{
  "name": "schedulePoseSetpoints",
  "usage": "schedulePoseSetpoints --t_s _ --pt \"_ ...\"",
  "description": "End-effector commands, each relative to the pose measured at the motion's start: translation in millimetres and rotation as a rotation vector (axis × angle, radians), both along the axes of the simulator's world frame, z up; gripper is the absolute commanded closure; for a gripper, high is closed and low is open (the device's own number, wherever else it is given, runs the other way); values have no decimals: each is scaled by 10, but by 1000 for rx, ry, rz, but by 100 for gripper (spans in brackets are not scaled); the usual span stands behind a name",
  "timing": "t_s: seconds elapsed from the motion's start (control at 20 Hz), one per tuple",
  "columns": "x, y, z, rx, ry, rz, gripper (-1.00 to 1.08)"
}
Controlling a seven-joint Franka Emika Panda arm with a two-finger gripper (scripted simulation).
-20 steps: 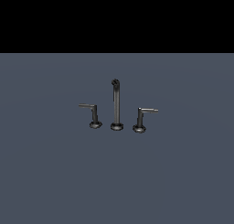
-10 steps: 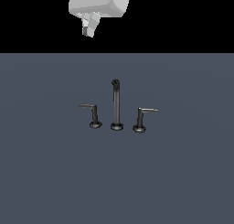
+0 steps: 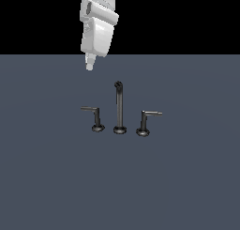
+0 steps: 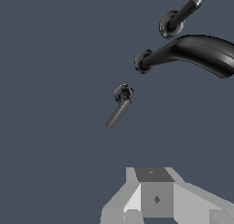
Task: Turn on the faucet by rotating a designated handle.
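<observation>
Handle [image 3: 93, 117] at exterior view's left of the faucet [image 3: 120, 109]: round base on grey surface [image 3: 187, 177], short post, lever arm jutting toward exterior view's left. Central spout [image 3: 119, 107] next: tall, thin, hooked top, own round base. Mirror-image handle [image 3: 146, 121] at exterior view's right, arm jutting rightward. All three bases roughly in a row, near each other, not touching.

Arm [image 3: 98, 27] entering from top of exterior view, white housing tilted, pincer [image 3: 90, 64] pointing down. Well above handle and slightly toward exterior view's left of it, apart from everything. Nothing held. From this view only one pale narrow tip visible; finger gap unreadable.

Wrist view adds the look down: handle [image 4: 120, 104] seen from above, round base with lever running away from it as a grey bar. Spout [image 4: 192, 54] looms large and curved, foreshortened, base end [image 4: 144, 62] visible. Other handle [image 4: 180, 15] cropped at frame edge. Surface [image 4: 55, 81] bare grey around them.

Wrist view also shows pincer body [image 4: 155, 195] as grey and white blocks at frame edge; fingertips in frame, but spread not shown here either. Open or closed: cannot tell.

Exterior view gives height above handle; wrist view does not. Wrist view gives lever direction from above; exterior gives it side-on.
</observation>
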State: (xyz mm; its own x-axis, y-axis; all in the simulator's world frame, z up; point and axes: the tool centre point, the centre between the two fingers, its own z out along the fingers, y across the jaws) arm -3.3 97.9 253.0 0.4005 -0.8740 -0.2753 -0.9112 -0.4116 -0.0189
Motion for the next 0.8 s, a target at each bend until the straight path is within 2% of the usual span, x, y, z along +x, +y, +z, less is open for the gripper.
schedulePoseSetpoints --t_s 0.0,0.35,0.75 --pt "92 49 -215 -25 18 -78 108" --pt "311 139 -788 -116 43 -286 108" --pt "496 187 -1285 -219 22 -481 108"
